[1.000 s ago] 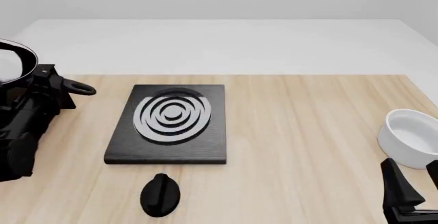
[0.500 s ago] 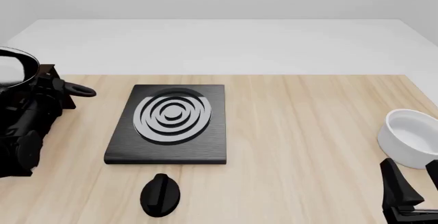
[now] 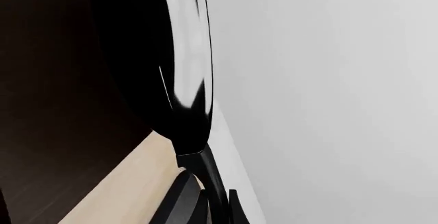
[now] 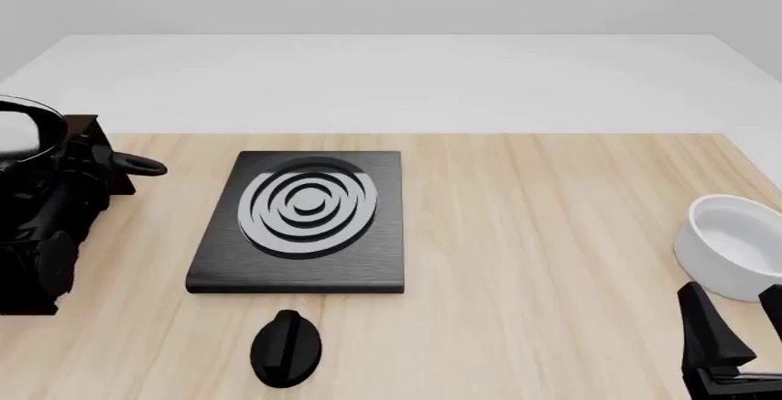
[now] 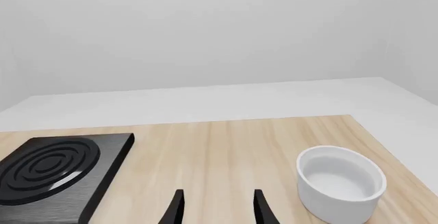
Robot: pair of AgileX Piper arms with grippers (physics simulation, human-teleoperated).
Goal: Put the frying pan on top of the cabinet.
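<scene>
The frying pan (image 4: 17, 131) is at the far left edge of the front view, partly cut off, with its handle (image 4: 132, 164) pointing right. My left gripper (image 4: 88, 169) is shut on the handle. In the left wrist view the pan (image 3: 183, 60) is seen nearly edge-on, close beside the dark brown cabinet (image 3: 48, 111), and its handle runs between my fingertips (image 3: 179, 203). In the front view the cabinet blends with the dark arm at the left edge and I cannot make it out. My right gripper (image 4: 737, 331) (image 5: 217, 211) is open and empty, low at the front right.
A flat black stove plate (image 4: 306, 221) (image 5: 55, 167) with grey rings lies left of centre. A black knob (image 4: 286, 349) lies in front of it. A white bowl (image 4: 735, 244) (image 5: 341, 183) stands at the right edge, just beyond my right gripper.
The left gripper has carried the pan a little lower. The right arm has not moved.
</scene>
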